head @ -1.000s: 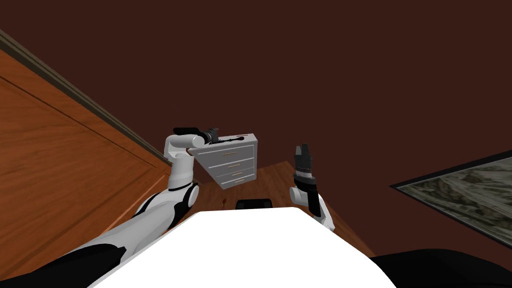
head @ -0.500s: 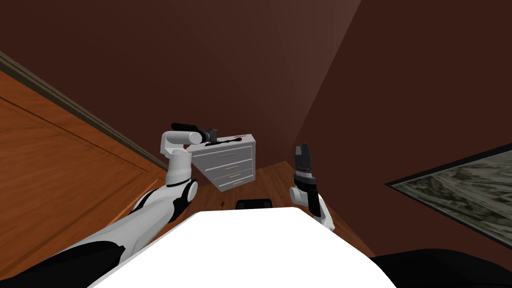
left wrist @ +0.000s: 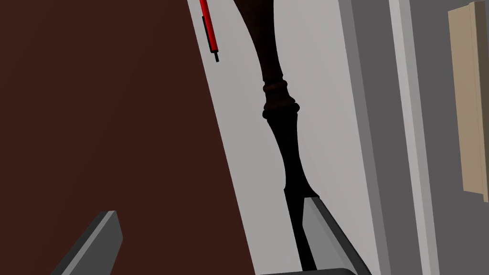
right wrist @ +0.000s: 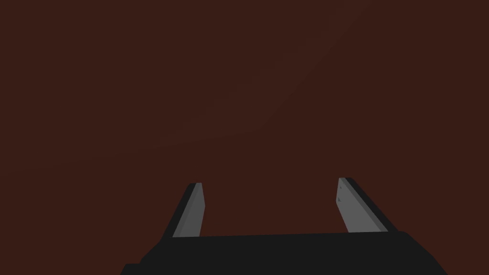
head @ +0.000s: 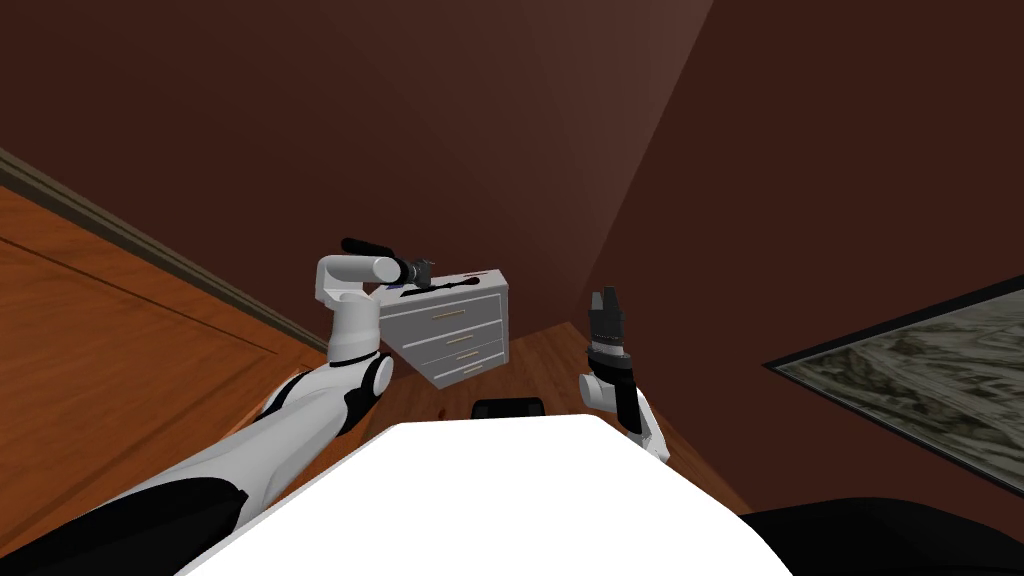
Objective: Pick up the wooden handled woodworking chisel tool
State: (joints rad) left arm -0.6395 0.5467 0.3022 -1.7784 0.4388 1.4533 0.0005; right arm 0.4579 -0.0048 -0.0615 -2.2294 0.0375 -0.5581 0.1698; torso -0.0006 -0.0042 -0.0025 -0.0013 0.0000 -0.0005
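Observation:
The chisel [left wrist: 281, 129] is a long dark tool with a turned handle, lying on the light grey top [left wrist: 324, 95] of a chest of drawers. My left gripper [left wrist: 211, 207] hangs open just over that top. The chisel's thin end runs close along the inside of one finger [left wrist: 324, 229], and the other finger [left wrist: 95, 243] stands out past the top's edge. In the head view the left gripper [head: 430, 270] reaches the chest's top by the dark chisel [head: 458, 284]. My right gripper [head: 605, 303] is raised to the right, and its wrist view shows it open [right wrist: 270, 181] and holding nothing.
A thin red tool [left wrist: 208, 26] lies on the top beyond the chisel. The chest of drawers [head: 455, 330] stands on a wooden floor against dark brown walls, its tan drawer handle [left wrist: 470, 95] showing on the front. A framed picture [head: 900, 370] lies to the right.
The whole head view has swung, so my body has turned. My left arm has shifted slightly with it and stays at the chest's top. The right arm holds its pose.

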